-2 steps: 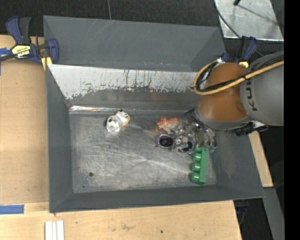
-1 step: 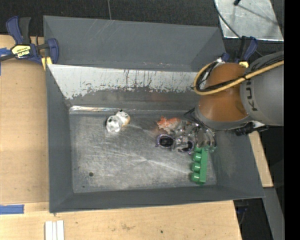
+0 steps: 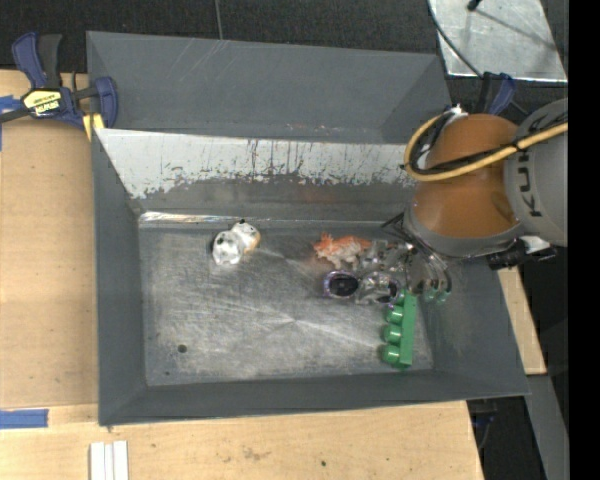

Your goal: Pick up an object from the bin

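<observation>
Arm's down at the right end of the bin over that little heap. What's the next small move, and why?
Probably a small shift toward the view's lower edge, centring the gripper over the green studded block. The gripper sits above a tangled heap by an orange piece and a dark purple piece; the block lies at its edge, bare floor beside it.

The arm (image 3: 543,183) reaches in from the right, its wrist under a rounded orange cover (image 3: 465,188). The gripper (image 3: 407,266) sits low beneath the cover, pointing downward.
</observation>
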You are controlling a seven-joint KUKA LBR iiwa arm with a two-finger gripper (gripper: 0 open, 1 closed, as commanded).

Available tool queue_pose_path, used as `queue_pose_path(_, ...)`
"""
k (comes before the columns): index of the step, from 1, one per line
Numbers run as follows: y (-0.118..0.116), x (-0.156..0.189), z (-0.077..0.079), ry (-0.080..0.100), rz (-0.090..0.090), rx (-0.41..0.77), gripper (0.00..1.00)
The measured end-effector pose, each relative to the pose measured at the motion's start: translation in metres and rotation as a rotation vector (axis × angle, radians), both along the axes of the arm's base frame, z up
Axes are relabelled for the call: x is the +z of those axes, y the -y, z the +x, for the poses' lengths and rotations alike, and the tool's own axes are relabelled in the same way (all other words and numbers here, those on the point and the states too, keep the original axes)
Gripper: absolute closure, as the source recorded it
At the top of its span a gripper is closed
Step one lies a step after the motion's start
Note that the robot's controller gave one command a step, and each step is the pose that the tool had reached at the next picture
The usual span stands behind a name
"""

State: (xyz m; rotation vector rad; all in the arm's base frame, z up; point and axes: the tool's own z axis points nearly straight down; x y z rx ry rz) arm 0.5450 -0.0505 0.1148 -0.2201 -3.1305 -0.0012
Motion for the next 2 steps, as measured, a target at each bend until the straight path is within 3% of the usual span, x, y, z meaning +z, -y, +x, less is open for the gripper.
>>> queue_pose_path(1,0.004,0.061,-0.01,0.001,0.0,0.007,1.0)
queue_pose_path(2,-0.015,0.1,0.002,0.011,-0.001,-0.027,1.0)
